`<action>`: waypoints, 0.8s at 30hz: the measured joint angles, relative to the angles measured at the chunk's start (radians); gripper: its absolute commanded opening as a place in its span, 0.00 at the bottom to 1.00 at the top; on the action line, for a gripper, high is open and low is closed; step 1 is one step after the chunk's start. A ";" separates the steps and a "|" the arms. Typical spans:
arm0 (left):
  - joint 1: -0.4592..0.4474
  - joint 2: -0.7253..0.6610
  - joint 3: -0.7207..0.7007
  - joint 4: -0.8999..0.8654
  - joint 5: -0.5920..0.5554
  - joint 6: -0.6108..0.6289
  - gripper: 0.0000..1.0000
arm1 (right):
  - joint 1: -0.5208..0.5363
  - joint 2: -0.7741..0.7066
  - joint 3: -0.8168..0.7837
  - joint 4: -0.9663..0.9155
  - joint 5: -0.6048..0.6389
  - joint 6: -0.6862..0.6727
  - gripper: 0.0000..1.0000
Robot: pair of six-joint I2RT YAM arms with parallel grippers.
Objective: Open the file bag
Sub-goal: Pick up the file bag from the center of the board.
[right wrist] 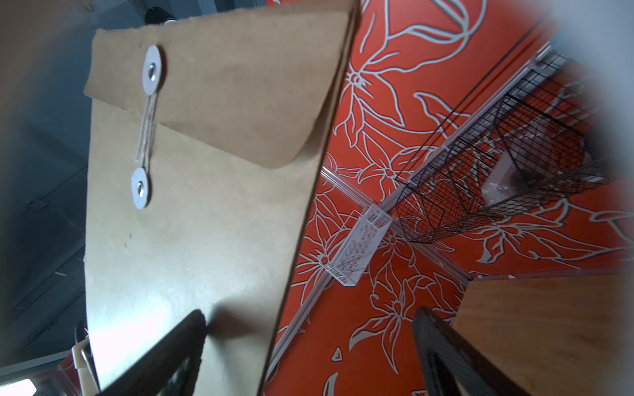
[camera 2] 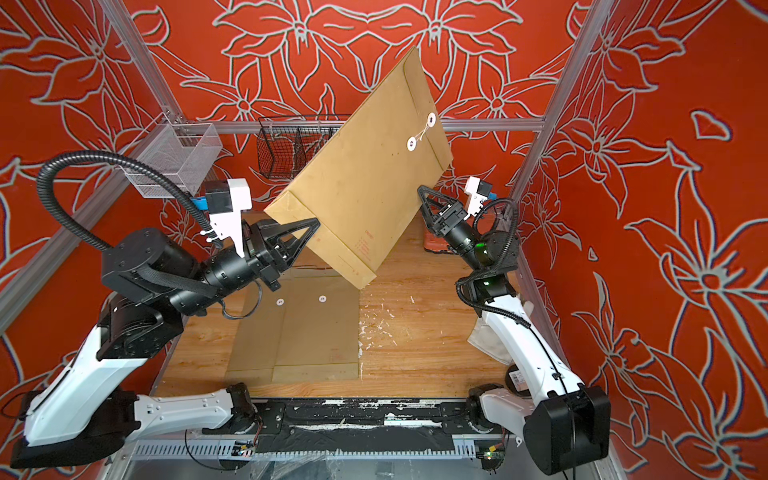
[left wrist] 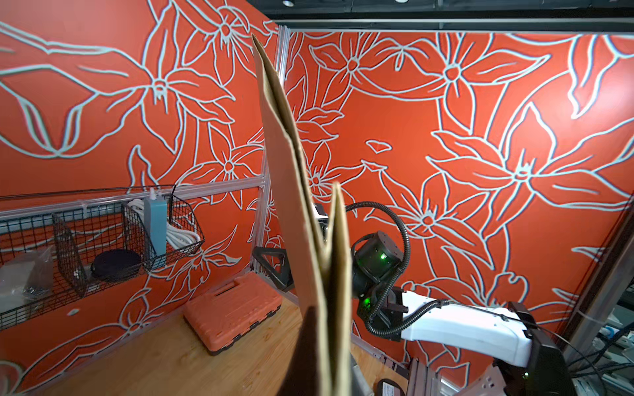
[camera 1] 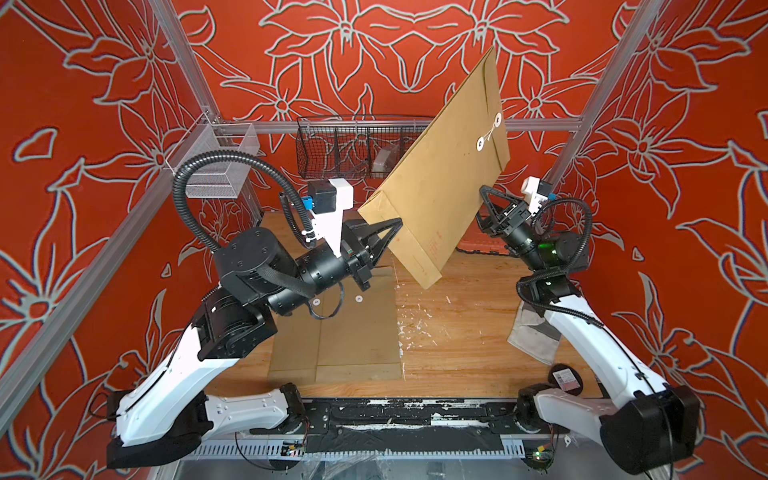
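I hold the left gripper (camera 1: pixel 395 224) clamped on the raised, tilted file bag's (camera 1: pixel 449 174) corner, right gripper (camera 1: pixel 483 204) agape at its edge, string (camera 1: pixel 491 133) wound.

A robotics lab test cell. An aluminium extrusion frame (camera 1: pixel 274 126) boxes in a small wooden worktop (camera 1: pixel 457 332), and red floral-print panels (camera 1: pixel 83 104) close off its back and sides. Two white-and-black robot arms, left (camera 1: pixel 166 386) and right (camera 1: pixel 594 340), are bolted to a black rail (camera 1: pixel 415 411) along the front edge, with a slotted cable duct (camera 1: pixel 374 446) and loose wiring below. A black wire basket (camera 1: pixel 332 149) and a silver mesh basket (camera 1: pixel 220 166) hang from the frame. An orange tool case (left wrist: pixel 236 312) sits at the back of the worktop.
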 measured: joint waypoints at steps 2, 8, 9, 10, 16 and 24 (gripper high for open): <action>0.000 -0.011 -0.008 0.013 -0.002 -0.006 0.00 | 0.003 0.009 0.026 0.027 0.010 0.022 0.74; 0.000 -0.053 -0.085 0.066 -0.036 -0.053 0.00 | 0.004 0.001 0.069 0.064 0.044 0.048 0.58; 0.000 -0.053 -0.095 0.073 -0.045 -0.061 0.00 | 0.004 -0.004 0.072 0.064 0.050 0.048 0.56; 0.000 -0.055 -0.104 0.083 -0.055 -0.069 0.00 | 0.004 -0.010 0.072 0.063 0.058 0.046 0.55; 0.000 -0.077 -0.143 0.090 -0.124 -0.107 0.00 | 0.004 -0.050 0.072 0.011 0.084 -0.002 0.34; 0.024 -0.016 -0.032 -0.076 -0.318 -0.125 0.63 | 0.003 -0.193 0.147 -0.384 0.127 -0.288 0.00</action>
